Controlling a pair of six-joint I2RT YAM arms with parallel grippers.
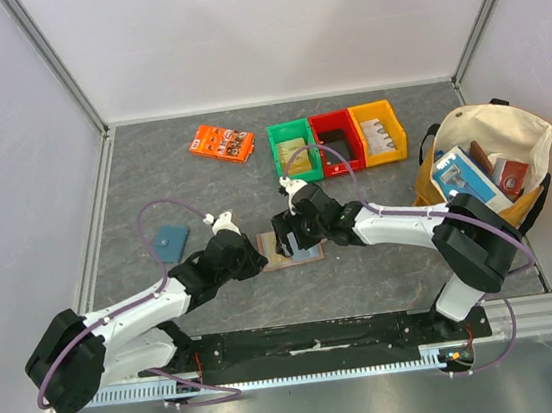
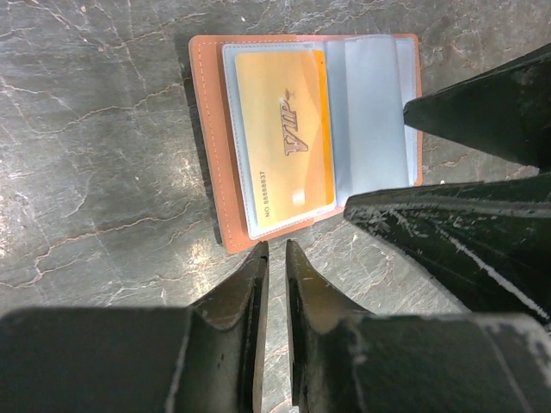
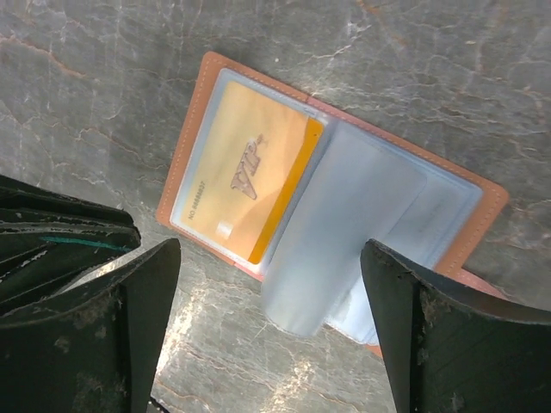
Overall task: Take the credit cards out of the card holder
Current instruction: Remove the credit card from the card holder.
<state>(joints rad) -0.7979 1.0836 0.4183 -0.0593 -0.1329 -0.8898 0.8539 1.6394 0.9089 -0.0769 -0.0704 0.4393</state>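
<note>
Two grippers at the open card holder, mid-frame in the top view
Left gripper (image 2: 275, 258) – fingers all but closed, gripping nothing – sits just left of the card holder (image 2: 211, 129); right gripper (image 3: 269, 249) spreads wide above it, empty. The holder lies flat on the table (image 1: 386, 284), a gold card (image 2: 288, 142) in its sleeve

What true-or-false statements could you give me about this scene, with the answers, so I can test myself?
The card holder lies open on the table. True.
The gold card is out of its sleeve. False: it sits inside a clear sleeve.
The right gripper is open wide. True.
The three bins are all red. False: one green bin, one red bin, one yellow bin.
The teal pouch is in the bag. False: it lies on the table.
</note>
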